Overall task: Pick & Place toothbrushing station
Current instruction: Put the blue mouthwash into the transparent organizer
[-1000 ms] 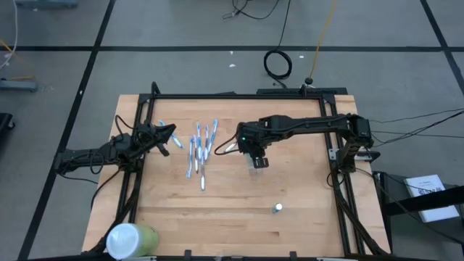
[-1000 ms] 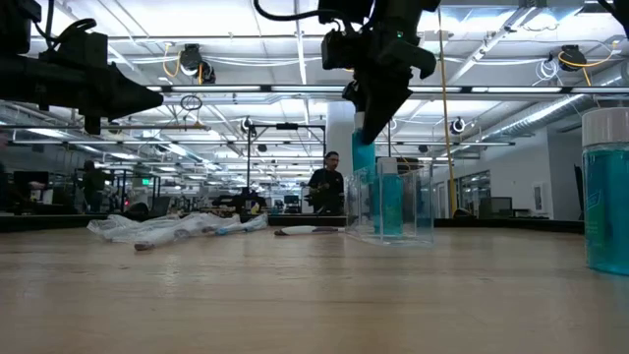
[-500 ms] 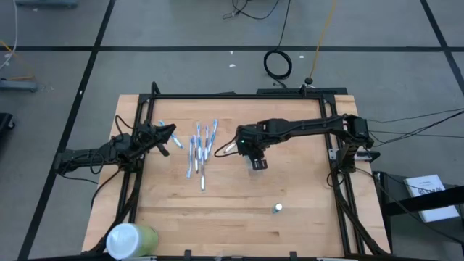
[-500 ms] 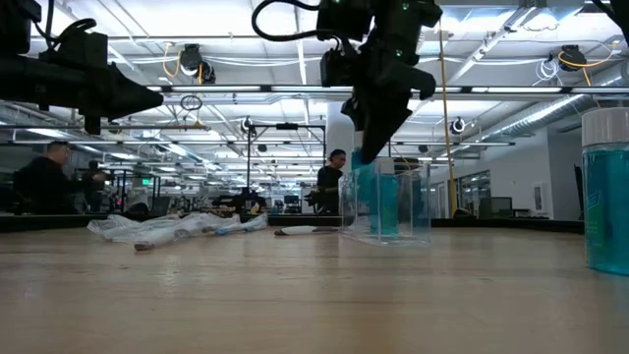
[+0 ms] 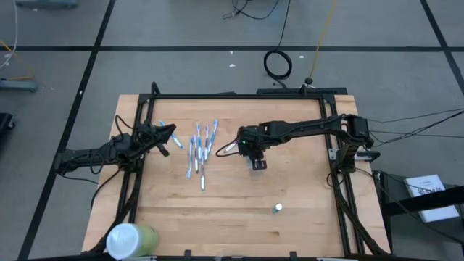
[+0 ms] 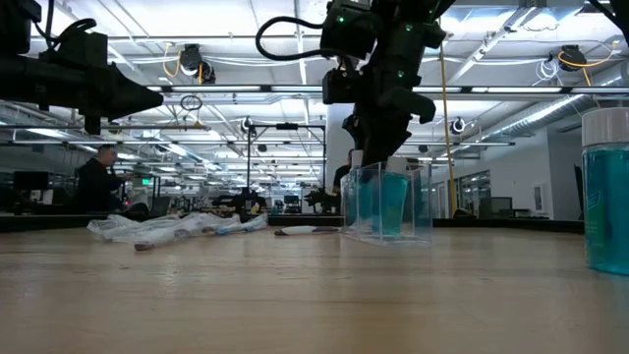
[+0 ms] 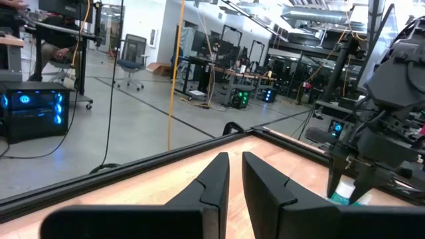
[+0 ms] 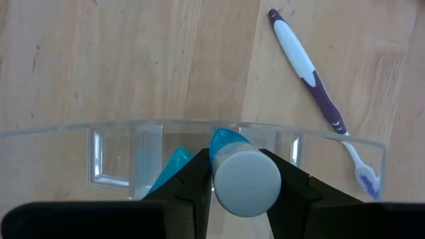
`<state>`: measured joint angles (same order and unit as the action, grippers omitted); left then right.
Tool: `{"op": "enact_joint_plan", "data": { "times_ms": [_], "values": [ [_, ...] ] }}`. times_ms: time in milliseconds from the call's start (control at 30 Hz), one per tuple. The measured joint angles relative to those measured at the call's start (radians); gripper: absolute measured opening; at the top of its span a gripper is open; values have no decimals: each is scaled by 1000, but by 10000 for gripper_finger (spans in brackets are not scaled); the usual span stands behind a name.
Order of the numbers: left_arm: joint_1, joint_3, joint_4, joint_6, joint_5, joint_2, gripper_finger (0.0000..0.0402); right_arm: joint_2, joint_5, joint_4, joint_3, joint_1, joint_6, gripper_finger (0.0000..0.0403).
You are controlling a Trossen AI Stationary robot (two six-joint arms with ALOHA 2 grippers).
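Directly over the clear plastic cup [image 8: 199,149], the right pincer [image 8: 244,174] was clamped on a white-capped tube [image 8: 247,181], its fingers [image 8: 192,182] pressed to either side of the cap, the teal body reaching down inside the cup. The cup [image 6: 385,204] stood near the middle of the table [image 5: 239,210]. A purple-and-white toothbrush [image 8: 319,89] lay just beside it. Farther left, blue-and-white toothbrushes [image 5: 199,148] lay scattered together. Another small tube [image 5: 278,208] stood alone toward the near edge. The left pincer [image 5: 165,135] hung above the table's left side, fingers nearly together and holding nothing. A pale-green container [image 5: 130,239] sat at the near left corner.
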<state>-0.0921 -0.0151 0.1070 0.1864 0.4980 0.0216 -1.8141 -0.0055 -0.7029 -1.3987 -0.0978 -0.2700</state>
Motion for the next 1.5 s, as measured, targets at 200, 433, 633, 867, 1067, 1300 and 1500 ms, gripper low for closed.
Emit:
{"op": "enact_joint_plan", "data": {
  "times_ms": [200, 433, 633, 867, 1067, 1300, 1500],
  "values": [
    [0, 0, 0, 0, 0, 0, 47, 0, 0, 8, 1, -1, -4, 104],
    [0, 0, 0, 0, 0, 0, 47, 0, 0, 20, 3, -1, -3, 132],
    [0, 0, 0, 0, 0, 0, 47, 0, 1, 23, 3, -1, -1, 140],
    [0, 0, 0, 0, 0, 0, 47, 25, 5, 31, 3, -1, -2, 141],
    [0, 0, 0, 0, 0, 0, 47, 89, 8, 41, 3, 0, -2, 141],
    [0, 0, 0, 0, 0, 0, 47, 190, 4, 37, 3, 4, 70, 141],
    [0, 0, 0, 0, 0, 0, 47, 279, 2, 26, 3, 56, 101, 141]
  ]
}}
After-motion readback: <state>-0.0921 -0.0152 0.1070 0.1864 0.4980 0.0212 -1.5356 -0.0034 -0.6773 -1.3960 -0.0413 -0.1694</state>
